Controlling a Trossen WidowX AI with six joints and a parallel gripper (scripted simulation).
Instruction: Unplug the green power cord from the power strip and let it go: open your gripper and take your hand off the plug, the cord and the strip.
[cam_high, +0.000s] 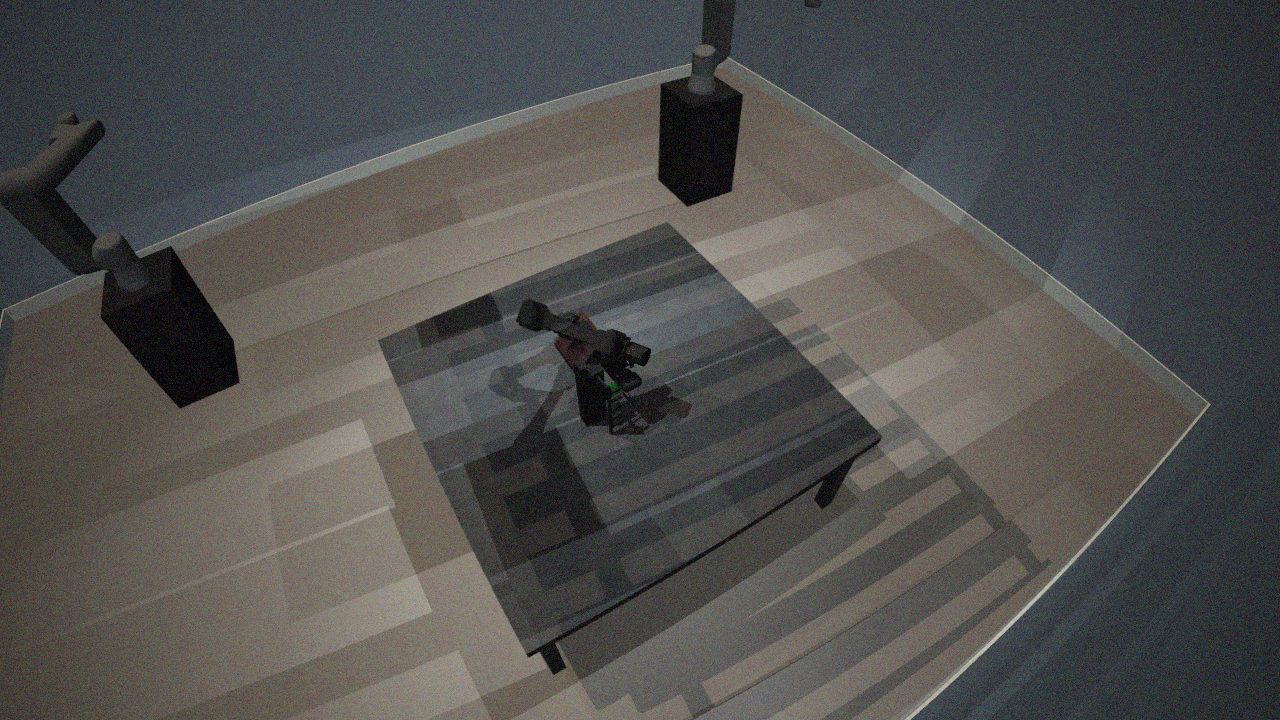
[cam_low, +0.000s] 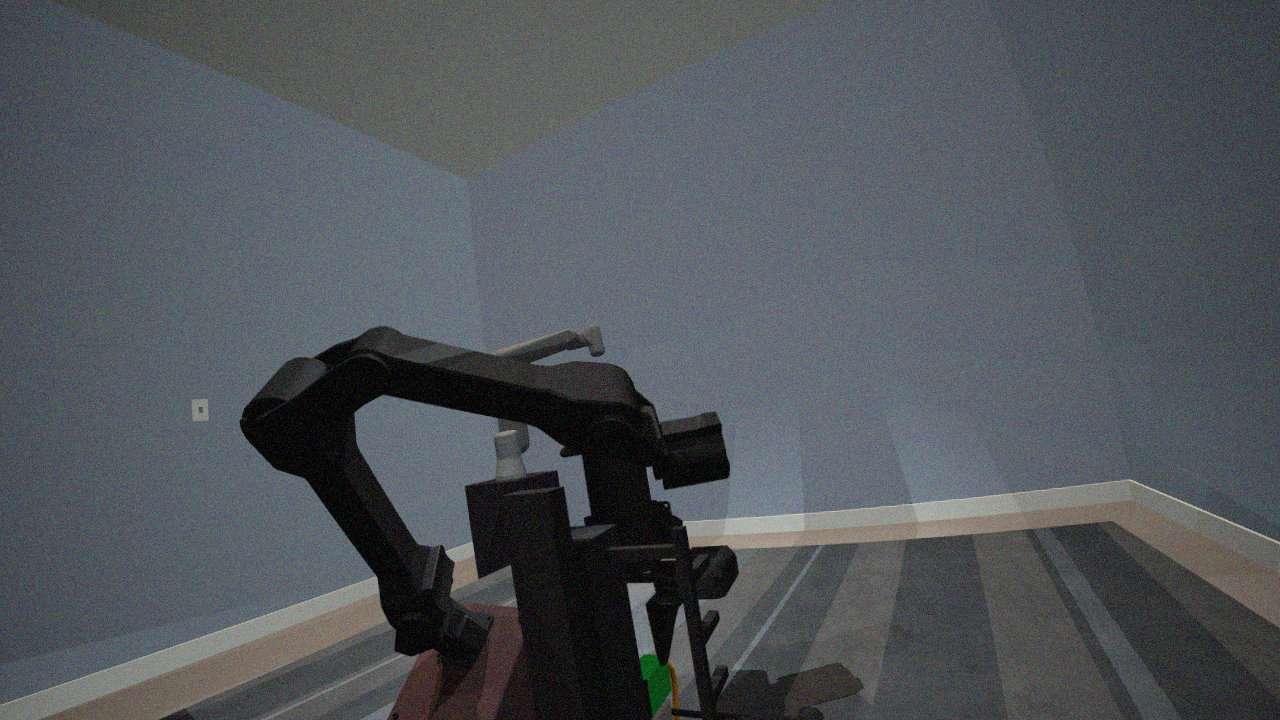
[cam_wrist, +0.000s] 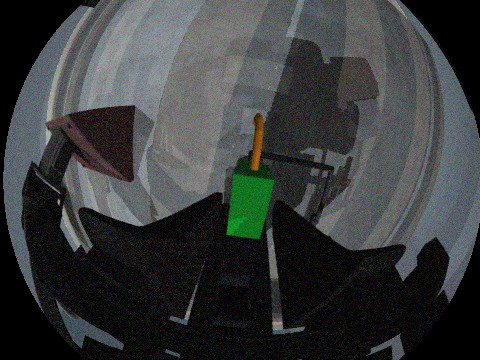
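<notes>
Claw: the claw (cam_wrist: 248, 202) is released but only partly parted. Its dark fingers stand a little wider than the plug and grip nothing.
Plug: the green plug (cam_wrist: 250, 207) sits right between the fingertips, and in the exterior view just under them. Whether either finger touches its sides cannot be told.
Cord: the orange cord (cam_wrist: 255, 143) runs straight ahead from the plug's far end, away from the claw.
Strip: I cannot pick it out for certain among the dark shapes ahead of the claw, so I cannot tell if the plug is fully out.
Desk: the striped grey desk (cam_high: 716, 465) lies below the claw, and everything here rests low on it.
Risk, snag: the gap is narrow, so a tilted or sideways retreat could catch the plug on a finger and drag it along.
Risk, cord: a forward move would run the fingers onto the cord.
Risk, incomplete: stopping here leaves the claw around the plug, so the let-go would likely not count.
Safer move: widen the fingers, then lift straight up and back.
</notes>
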